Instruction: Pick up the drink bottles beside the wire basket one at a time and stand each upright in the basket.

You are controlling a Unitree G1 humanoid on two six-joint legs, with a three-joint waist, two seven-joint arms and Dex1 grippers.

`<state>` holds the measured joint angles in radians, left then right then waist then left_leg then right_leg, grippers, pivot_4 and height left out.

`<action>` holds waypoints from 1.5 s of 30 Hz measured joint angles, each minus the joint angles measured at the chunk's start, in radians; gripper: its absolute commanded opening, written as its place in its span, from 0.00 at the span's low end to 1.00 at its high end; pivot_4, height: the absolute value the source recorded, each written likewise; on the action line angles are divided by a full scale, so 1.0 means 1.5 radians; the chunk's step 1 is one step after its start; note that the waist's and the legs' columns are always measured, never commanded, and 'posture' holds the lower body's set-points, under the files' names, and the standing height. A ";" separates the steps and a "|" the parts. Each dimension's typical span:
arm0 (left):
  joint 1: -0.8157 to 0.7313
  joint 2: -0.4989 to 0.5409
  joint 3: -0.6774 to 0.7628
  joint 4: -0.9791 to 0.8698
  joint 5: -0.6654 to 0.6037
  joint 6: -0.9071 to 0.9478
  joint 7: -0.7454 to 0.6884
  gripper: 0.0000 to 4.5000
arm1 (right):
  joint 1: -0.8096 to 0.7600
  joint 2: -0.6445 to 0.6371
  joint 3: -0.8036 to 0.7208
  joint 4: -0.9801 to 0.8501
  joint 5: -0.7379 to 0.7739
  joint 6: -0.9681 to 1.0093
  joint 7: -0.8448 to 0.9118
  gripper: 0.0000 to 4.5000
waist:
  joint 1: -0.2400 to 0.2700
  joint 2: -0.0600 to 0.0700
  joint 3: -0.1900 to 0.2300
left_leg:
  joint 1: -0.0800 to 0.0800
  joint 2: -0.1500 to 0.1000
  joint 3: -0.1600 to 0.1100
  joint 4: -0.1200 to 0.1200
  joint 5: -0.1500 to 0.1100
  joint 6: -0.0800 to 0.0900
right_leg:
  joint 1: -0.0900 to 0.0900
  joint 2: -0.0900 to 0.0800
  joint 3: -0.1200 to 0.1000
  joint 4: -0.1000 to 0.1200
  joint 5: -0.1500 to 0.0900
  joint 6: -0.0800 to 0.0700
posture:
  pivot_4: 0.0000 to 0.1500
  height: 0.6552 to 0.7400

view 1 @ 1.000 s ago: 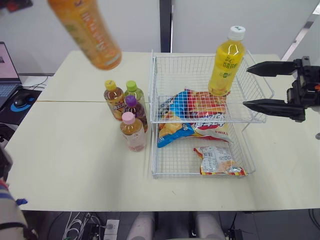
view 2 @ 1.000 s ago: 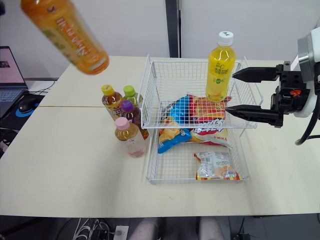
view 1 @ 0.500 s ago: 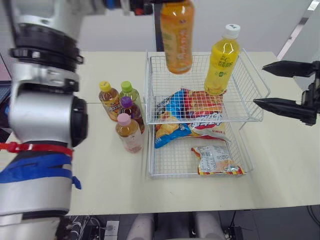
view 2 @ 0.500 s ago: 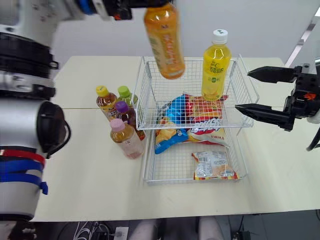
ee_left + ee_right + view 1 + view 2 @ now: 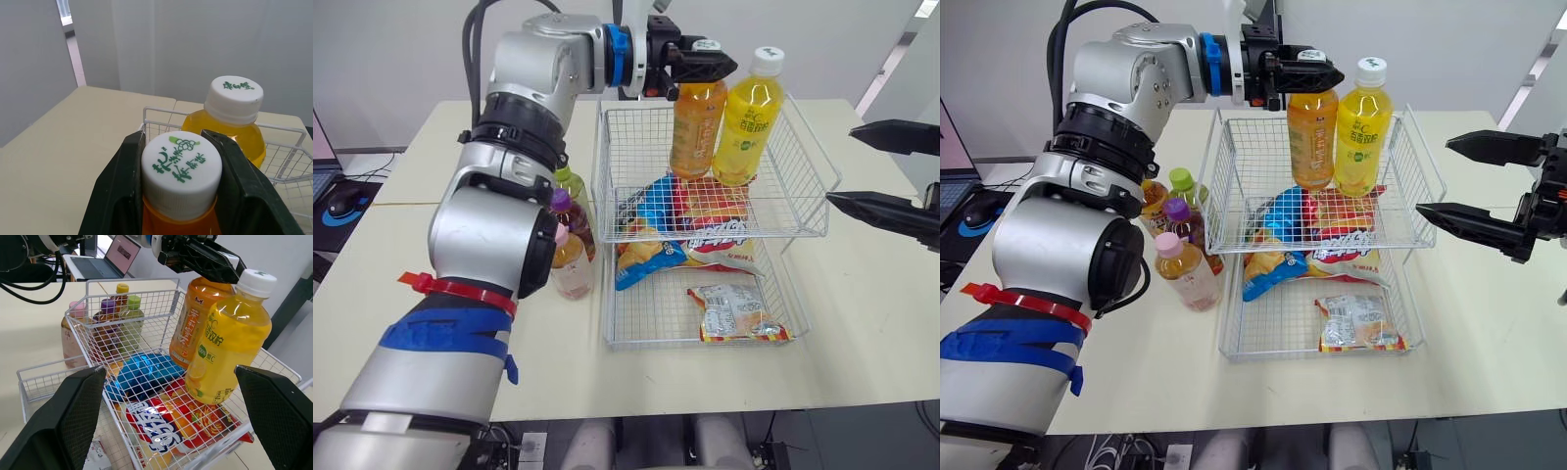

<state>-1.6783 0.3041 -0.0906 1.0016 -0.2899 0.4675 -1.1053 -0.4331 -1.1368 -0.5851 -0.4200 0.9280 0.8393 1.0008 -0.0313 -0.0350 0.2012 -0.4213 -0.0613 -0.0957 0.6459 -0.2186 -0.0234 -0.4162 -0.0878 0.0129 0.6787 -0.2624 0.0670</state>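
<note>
An orange drink bottle stands upright in the upper tier of the wire basket, close beside a yellow bottle. My left gripper is shut on its white cap, with one black finger on each side. Several smaller bottles stand on the table to the left of the basket: pink-capped, purple-capped and green-capped, partly hidden by my left arm. My right gripper hangs open just right of the basket, holding nothing.
Chip bags lie under the upper tier, and a snack packet lies in the lower tier. A computer mouse sits on a desk at the far left. Bare tabletop stretches in front of the bottles.
My left arm has brought the orange bottle down and to the right, from tilted above the table left of the basket to upright beside the yellow bottle. The right gripper stays open.
</note>
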 measured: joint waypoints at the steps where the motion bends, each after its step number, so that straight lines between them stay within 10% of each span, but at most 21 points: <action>1: 0.000 -0.002 0.001 0.001 0.002 0.000 0.000 0.31 | 0.003 0.000 -0.003 -0.001 0.000 0.000 -0.001 1.00 | 0.000 0.000 0.000 | 0.000 0.000 0.000 0.000 0.000 0.000 | 0.000 0.000 0.000 0.000 0.000 0.000 | 1.00 1.00; 7: 0.000 -0.005 0.012 0.000 0.012 0.013 -0.014 0.31 | 0.013 -0.001 -0.010 -0.006 0.001 0.000 -0.007 1.00 | 0.001 0.000 0.000 | 0.000 0.000 0.000 0.000 0.000 0.000 | 0.000 0.000 0.000 0.000 0.000 0.000 | 1.00 1.00; 17: -0.014 0.020 0.028 -0.003 0.016 0.033 -0.039 1.00 | 0.013 -0.002 -0.009 -0.006 -0.001 -0.007 -0.013 1.00 | 0.000 0.000 0.000 | 0.000 0.000 0.000 0.000 0.000 0.000 | 0.000 0.000 0.000 0.000 0.000 0.000 | 1.00 1.00; 29: 0.044 0.181 0.045 -0.222 -0.001 0.182 -0.097 1.00 | -0.004 -0.011 0.009 -0.005 0.002 -0.014 -0.016 1.00 | -0.002 0.000 0.000 | 0.002 0.001 -0.001 0.000 0.000 0.000 | 0.001 0.000 0.001 0.001 0.000 0.000 | 1.00 1.00; 45: 0.460 0.446 0.296 -0.693 -0.079 0.388 0.091 1.00 | -0.140 0.041 0.189 0.034 0.022 -0.046 -0.001 1.00 | -0.001 0.001 0.000 | 0.003 0.001 -0.001 0.000 0.000 0.000 | 0.001 0.001 0.001 0.001 0.000 0.000 | 1.00 1.00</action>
<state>-0.9882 0.9732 0.3536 -0.0386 -0.4081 1.0496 -0.9683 -0.6438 -1.0759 -0.3019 -0.3690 0.9608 0.7710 0.9991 -0.0325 -0.0342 0.2007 -0.4169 -0.0595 -0.0968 0.6461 -0.2186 -0.0236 -0.4147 -0.0869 0.0147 0.6798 -0.2622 0.0664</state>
